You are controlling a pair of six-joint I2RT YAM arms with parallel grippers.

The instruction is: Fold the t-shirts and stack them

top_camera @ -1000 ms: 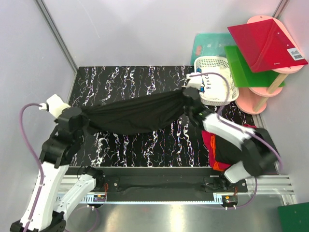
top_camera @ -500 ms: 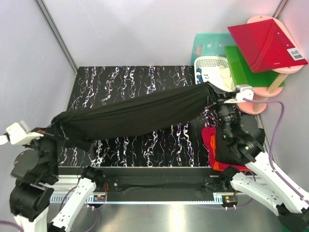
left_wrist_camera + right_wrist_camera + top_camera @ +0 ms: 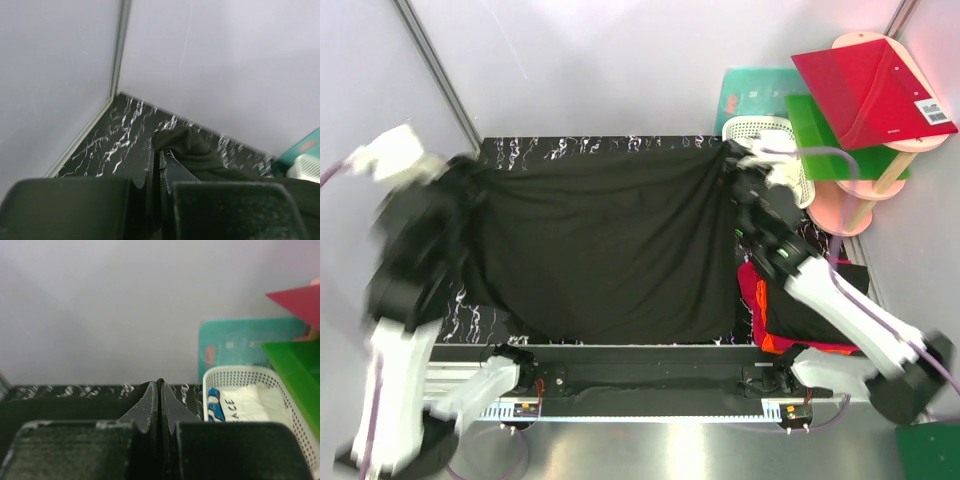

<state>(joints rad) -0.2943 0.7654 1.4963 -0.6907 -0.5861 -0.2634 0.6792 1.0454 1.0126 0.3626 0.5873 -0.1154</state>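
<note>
The black t-shirt [image 3: 610, 250] is light, limp cloth that will likely sag and crease wherever it is unsupported. It is best pinched at corners or hem edges and kept taut between both arms, not grabbed mid-panel. It is plain matte black with no print showing, spread as a broad sheet over most of the marbled table [image 3: 620, 146], its near hem along the 6 o'clock edge and wrinkles fanning from the far corners. The left gripper [image 3: 159, 150] is clenched on a bunched corner at 10 o'clock. The right gripper [image 3: 160, 386] is pinched closed on the 2 o'clock corner, beside the white basket [image 3: 765, 128]. More tees [image 3: 790, 310], red, orange and black, lie heaped at 4 o'clock.
</note>
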